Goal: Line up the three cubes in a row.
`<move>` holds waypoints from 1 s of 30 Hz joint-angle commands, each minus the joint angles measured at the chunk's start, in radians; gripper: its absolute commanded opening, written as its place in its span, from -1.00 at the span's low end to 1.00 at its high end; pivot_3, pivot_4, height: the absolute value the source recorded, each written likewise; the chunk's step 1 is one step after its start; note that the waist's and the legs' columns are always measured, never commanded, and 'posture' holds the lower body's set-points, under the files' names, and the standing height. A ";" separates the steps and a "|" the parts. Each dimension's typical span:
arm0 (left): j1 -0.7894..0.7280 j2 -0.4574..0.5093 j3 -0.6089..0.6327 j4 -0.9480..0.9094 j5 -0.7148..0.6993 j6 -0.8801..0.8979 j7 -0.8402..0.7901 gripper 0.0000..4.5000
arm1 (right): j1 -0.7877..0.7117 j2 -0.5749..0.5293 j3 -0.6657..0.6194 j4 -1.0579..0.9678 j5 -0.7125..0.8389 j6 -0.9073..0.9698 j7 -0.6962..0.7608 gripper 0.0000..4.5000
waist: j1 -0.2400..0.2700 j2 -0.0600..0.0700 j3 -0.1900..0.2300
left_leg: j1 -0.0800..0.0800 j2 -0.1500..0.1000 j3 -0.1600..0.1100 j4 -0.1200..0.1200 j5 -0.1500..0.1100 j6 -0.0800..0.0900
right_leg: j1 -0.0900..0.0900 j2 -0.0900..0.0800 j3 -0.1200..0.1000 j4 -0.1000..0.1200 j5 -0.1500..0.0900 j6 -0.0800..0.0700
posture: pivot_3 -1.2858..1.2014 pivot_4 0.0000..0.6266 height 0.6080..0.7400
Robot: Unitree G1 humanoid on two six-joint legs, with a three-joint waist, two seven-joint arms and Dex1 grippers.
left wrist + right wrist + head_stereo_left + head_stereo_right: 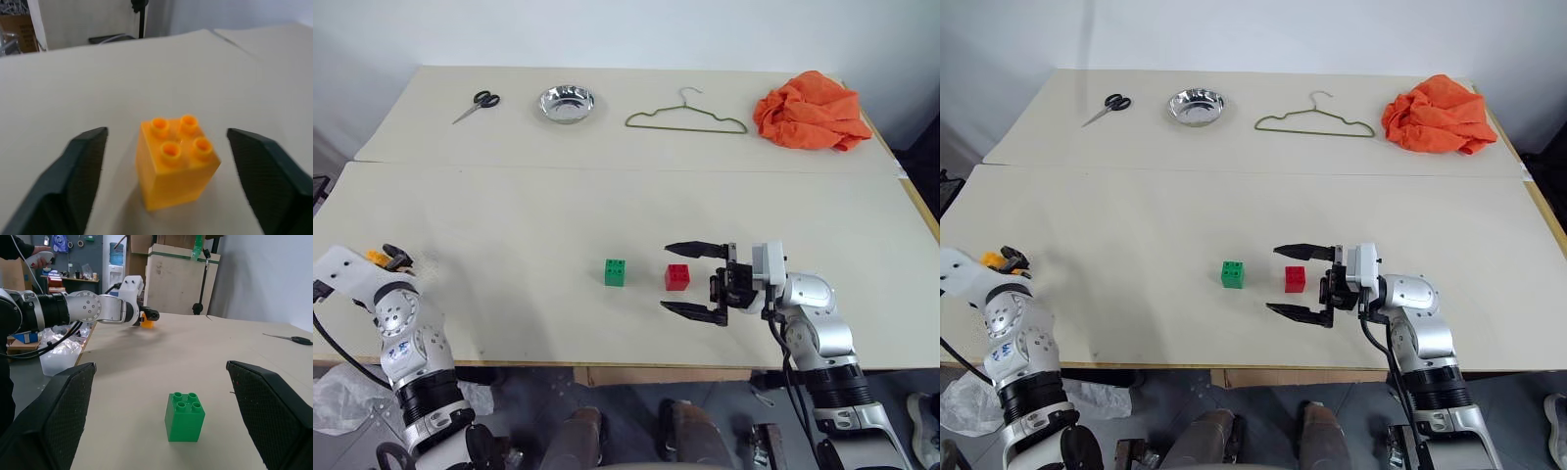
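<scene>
The orange-yellow cube (176, 164) sits on the surface (607, 196) between the parted fingers of my left gripper (171, 181), untouched. My right gripper (697, 279) is spread wide, the red cube (677, 277) below it and the green cube (616, 272) just beyond.

Both grippers' jaws apart: left (166, 161), right (697, 279).

The counter (509, 215) is pale beige, made of two boards joined by a seam. On the far board lie scissors (478, 105), a metal bowl (567, 103), a green wire hanger (686, 117) and a crumpled orange cloth (811, 111). On the near board stand a green cube (616, 272), a red cube (677, 277) just beside it, and an orange-yellow cube (175, 161) far to the left edge.
</scene>
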 commanded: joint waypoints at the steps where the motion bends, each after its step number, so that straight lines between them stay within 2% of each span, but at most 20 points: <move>1: 0.019 -0.003 0.008 -0.066 0.004 0.012 0.016 0.17 | -0.005 -0.012 -0.019 -0.032 0.020 0.005 -0.005 1.00 | 0.000 0.000 0.000 | 0.000 0.000 0.000 0.000 0.000 0.000 | 0.000 0.000 0.000 0.000 0.000 0.000 | 0.03 -0.52 1.00; 5: 0.045 -0.017 0.011 -0.107 -0.041 -0.004 -0.043 -0.34 | -0.005 -0.013 -0.020 -0.033 0.018 0.004 -0.006 1.00 | 0.000 0.000 0.000 | 0.000 0.000 0.000 0.000 0.000 0.000 | 0.000 0.000 0.000 0.000 0.000 0.000 | 0.03 -0.52 1.00; 7: 0.050 -0.011 0.007 -0.126 -0.108 -0.024 -0.149 -0.34 | -0.003 -0.016 -0.021 -0.034 0.015 0.002 -0.008 1.00 | 0.000 0.000 0.000 | 0.000 0.000 0.000 0.000 0.000 0.000 | 0.000 0.000 0.000 0.000 0.000 0.000 | 0.03 -0.52 1.00; 9: 0.089 0.044 -0.022 -0.156 -0.124 -0.057 -0.294 -0.34 | 0.005 -0.023 -0.026 -0.042 0.012 -0.002 -0.015 1.00 | 0.000 0.000 0.000 | 0.000 0.000 0.000 0.000 0.000 0.000 | 0.000 -0.001 0.000 0.000 0.000 0.000 | 0.03 -0.52 1.00; 11: 0.141 0.117 -0.043 -0.224 -0.257 -0.027 -0.568 -0.34 | 0.016 -0.042 -0.049 -0.058 0.017 0.002 -0.027 1.00 | -0.003 0.000 0.000 | 0.000 0.000 0.000 0.000 0.000 0.000 | 0.000 -0.001 0.001 0.000 0.000 0.000 | 0.03 -0.52 1.00; 13: 0.195 0.237 -0.080 -0.274 -0.390 0.053 -0.876 -0.34 | 0.036 -0.083 -0.083 -0.065 0.021 0.004 -0.027 1.00 | -0.002 0.000 0.000 | -0.001 0.001 -0.001 0.000 0.000 0.000 | 0.000 -0.002 0.001 -0.001 0.000 -0.001 | 0.03 -0.52 1.00; 16: 0.219 0.407 -0.162 -0.257 -0.468 0.126 -1.238 -0.34 | 0.062 -0.133 -0.119 -0.064 0.025 0.005 -0.025 1.00 | -0.001 0.001 0.001 | 0.000 0.001 -0.001 -0.001 0.000 0.000 | 0.001 -0.002 0.001 -0.005 -0.001 -0.002 | 0.03 -0.52 1.00; 18: 0.165 0.538 -0.288 -0.152 -0.406 0.156 -1.439 -0.34 | 0.081 -0.161 -0.141 -0.060 0.024 0.002 -0.024 1.00 | 0.001 0.003 0.000 | 0.001 0.001 -0.002 -0.001 0.000 0.000 | 0.003 -0.002 0.001 -0.008 -0.001 -0.002 | 0.03 -0.52 1.00; 20: 0.069 0.606 -0.419 -0.026 -0.302 0.089 -1.602 -0.34 | 0.095 -0.178 -0.159 -0.056 0.021 -0.002 -0.026 1.00 | -0.001 0.006 0.001 | 0.001 0.001 -0.002 -0.002 0.000 0.000 | 0.003 -0.002 0.001 -0.008 -0.001 -0.002 | 0.03 -0.52 1.00; 23: -0.128 0.578 -0.557 0.195 -0.190 -0.054 -1.781 -0.34 | 0.117 -0.191 -0.179 -0.060 0.018 -0.006 -0.038 1.00 | -0.002 0.007 0.001 | 0.001 0.000 -0.001 -0.002 0.001 0.000 | 0.001 0.000 0.000 -0.006 -0.001 -0.002 | 0.03 -0.52 1.00; 30: -0.426 0.445 -0.705 0.699 0.009 -0.439 -2.059 -0.34 | 0.221 -0.200 -0.220 -0.165 0.023 0.006 -0.107 1.00 | -0.007 0.006 0.002 | -0.001 -0.001 0.005 -0.002 0.000 0.002 | -0.002 0.004 -0.006 0.001 -0.001 -0.001 | 0.03 -0.52 1.00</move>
